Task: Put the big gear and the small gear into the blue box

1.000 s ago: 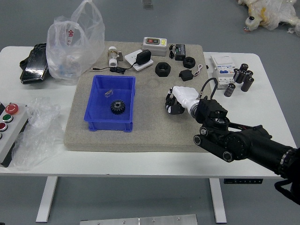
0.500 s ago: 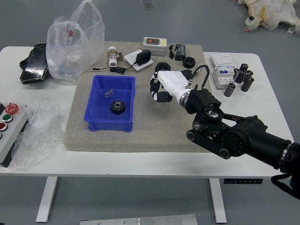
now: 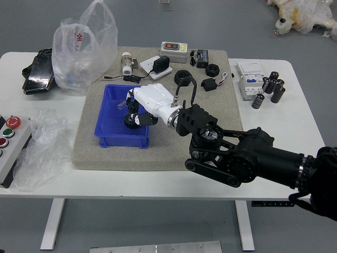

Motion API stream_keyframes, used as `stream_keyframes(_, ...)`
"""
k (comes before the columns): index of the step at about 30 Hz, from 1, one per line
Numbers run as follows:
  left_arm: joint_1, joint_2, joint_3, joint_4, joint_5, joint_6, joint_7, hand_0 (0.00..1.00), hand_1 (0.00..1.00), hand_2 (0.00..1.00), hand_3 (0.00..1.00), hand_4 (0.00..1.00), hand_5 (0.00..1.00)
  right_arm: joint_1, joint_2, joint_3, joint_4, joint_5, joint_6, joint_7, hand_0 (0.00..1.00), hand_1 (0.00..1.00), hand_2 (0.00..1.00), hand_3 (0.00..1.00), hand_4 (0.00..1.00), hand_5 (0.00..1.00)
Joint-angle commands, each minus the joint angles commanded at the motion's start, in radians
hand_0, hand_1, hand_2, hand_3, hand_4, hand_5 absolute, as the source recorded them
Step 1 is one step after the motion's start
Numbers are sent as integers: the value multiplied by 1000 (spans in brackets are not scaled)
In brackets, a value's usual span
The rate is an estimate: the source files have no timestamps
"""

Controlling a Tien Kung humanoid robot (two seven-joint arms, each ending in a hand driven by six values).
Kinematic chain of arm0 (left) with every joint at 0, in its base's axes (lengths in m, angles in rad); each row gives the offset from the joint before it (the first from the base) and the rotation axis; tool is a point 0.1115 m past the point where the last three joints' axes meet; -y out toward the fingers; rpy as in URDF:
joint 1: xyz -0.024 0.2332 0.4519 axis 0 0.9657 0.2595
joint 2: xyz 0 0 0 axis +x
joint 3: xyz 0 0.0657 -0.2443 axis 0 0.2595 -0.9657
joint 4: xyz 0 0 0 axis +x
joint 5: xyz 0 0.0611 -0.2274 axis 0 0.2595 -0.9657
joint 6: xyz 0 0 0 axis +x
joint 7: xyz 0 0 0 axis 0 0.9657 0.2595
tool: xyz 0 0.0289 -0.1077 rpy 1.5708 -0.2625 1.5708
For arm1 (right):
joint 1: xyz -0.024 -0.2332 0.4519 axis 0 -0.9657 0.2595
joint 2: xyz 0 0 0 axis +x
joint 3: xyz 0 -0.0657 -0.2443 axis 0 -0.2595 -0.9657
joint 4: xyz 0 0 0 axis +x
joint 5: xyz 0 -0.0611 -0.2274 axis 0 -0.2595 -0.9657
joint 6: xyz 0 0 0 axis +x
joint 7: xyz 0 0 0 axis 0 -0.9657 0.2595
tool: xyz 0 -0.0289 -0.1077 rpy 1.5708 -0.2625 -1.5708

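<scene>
My right hand (image 3: pixel 150 101), with its white back and black parts, reaches in from the right and hangs over the right side of the blue box (image 3: pixel 121 141). Whether anything is in its grasp cannot be made out. A black toothed gear (image 3: pixel 128 122) lies inside the box, partly covered by the hand. No second gear can be clearly identified. My left arm is out of view.
Behind the box stand a white-capped bottle (image 3: pixel 126 63) and a black adapter (image 3: pixel 161 64). Black rings (image 3: pixel 182 77) lie on the grey mat (image 3: pixel 174 158). A plastic bag (image 3: pixel 84 50) is at back left, a button panel (image 3: pixel 11 138) at far left, a white box (image 3: pixel 251 79) at right.
My right hand has moved left across the mat, from right of the blue box to over it. The gear in the box was fully visible before and is now partly covered.
</scene>
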Motion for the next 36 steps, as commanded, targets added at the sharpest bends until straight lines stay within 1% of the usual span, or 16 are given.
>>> stream_keyframes(1,0,0,0,0,0,0,0,650,524,558,705,671,346,0,2,-3,-2,-1,4,-1,202,426,624,620,266,2)
stream_keyframes(2,0,0,1,0,0,0,0,650,524,558,705,670,346,0,4,-4,-4,-1,8,-4,182,435,746,701,306,118)
stream_keyframes(7,-2,0,1,0,0,0,-1,650,524,558,705,670,346,0,6,-4,-21,6,55,-30,182,435,746,701,306,118)
stream_keyframes(8,-2,1,1,0,0,0,-1,650,525,558,705,671,345,0,6,-6,-24,8,66,-38,213,500,888,944,715,239)
stream_keyframes(13,-2,1,1,0,0,0,-1,650,525,558,705,671,345,1,6,-5,-29,7,92,-65,213,500,888,944,715,239)
stream_keyframes(14,-3,1,1,0,0,0,-2,650,525,558,705,671,346,1,6,-4,-29,6,95,-70,272,624,910,964,765,284)
stream_keyframes(17,-3,0,2,1,-1,0,-2,650,525,558,705,671,346,-3,4,2,-31,3,96,-76,272,624,910,964,765,284)
stream_keyframes(19,-2,-1,2,1,-1,0,-2,650,525,558,705,671,346,-10,1,16,-31,-2,86,-74,272,624,910,964,765,284)
stream_keyframes(22,-1,-1,3,1,-3,1,-4,650,525,558,704,671,346,-27,-14,61,-24,-1,48,-61,275,620,890,939,774,296)
stream_keyframes(25,0,-3,7,2,-8,1,-7,650,525,558,704,671,346,-62,-47,126,2,53,-9,-22,275,620,890,939,774,296)
stream_keyframes(26,0,-4,8,2,-9,2,-8,650,525,558,703,670,346,-80,-63,152,16,80,-30,-1,298,604,789,839,752,308)
stream_keyframes(30,1,-8,21,5,-25,3,-18,650,525,558,703,670,346,-165,-135,271,84,205,-81,97,298,604,789,839,752,308)
stream_keyframes(31,1,-9,26,6,-29,3,-21,650,525,558,703,670,346,-190,-155,305,103,240,-82,126,298,604,789,839,752,308)
stream_keyframes(32,1,-10,30,7,-33,3,-24,650,526,558,703,670,346,-212,-171,338,119,276,-81,153,529,634,731,717,741,331)
stream_keyframes(34,3,-12,49,11,-54,5,-38,650,526,558,703,670,346,-270,-208,416,158,354,-60,218,529,634,731,717,741,331)
stream_keyframes(36,6,-15,62,13,-70,6,-48,650,526,558,703,670,346,-331,-248,491,199,429,-20,282,529,634,731,717,741,331)
